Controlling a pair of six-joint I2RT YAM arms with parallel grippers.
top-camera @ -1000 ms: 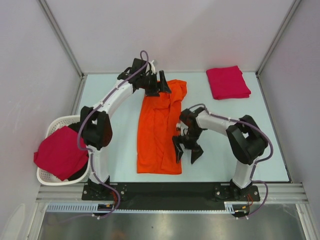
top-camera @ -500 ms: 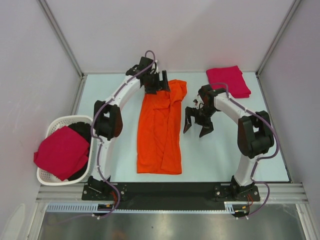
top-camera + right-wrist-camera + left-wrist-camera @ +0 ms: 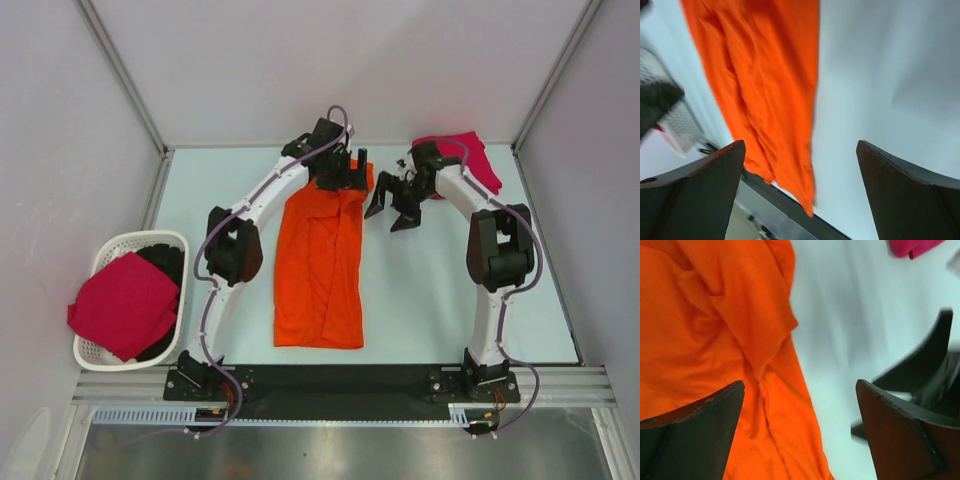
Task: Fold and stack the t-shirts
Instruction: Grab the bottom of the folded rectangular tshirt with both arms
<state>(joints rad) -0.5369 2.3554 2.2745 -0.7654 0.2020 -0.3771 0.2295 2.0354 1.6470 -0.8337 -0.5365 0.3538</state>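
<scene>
Plain bright orange t-shirt (image 3: 318,265) beneath the black left claw (image 3: 348,172), plain crimson-pink t-shirt (image 3: 485,167) just beyond the black right claw (image 3: 390,210), another crimson-pink t-shirt (image 3: 120,305) in a white slatted basket (image 3: 128,243) far left of the left claw, pale mint table (image 3: 430,290) below both, white arms (image 3: 255,195) with black joints.

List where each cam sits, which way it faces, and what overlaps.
Top external: above and behind the bases, looking down on the table; left arm and right arm show whole.
Left wrist: over the orange t-shirt far end, facing down; own fingers.
Right wrist: looks back along it toward the near edge; own fingers.
Shared: all see the orange t-shirt.
</scene>
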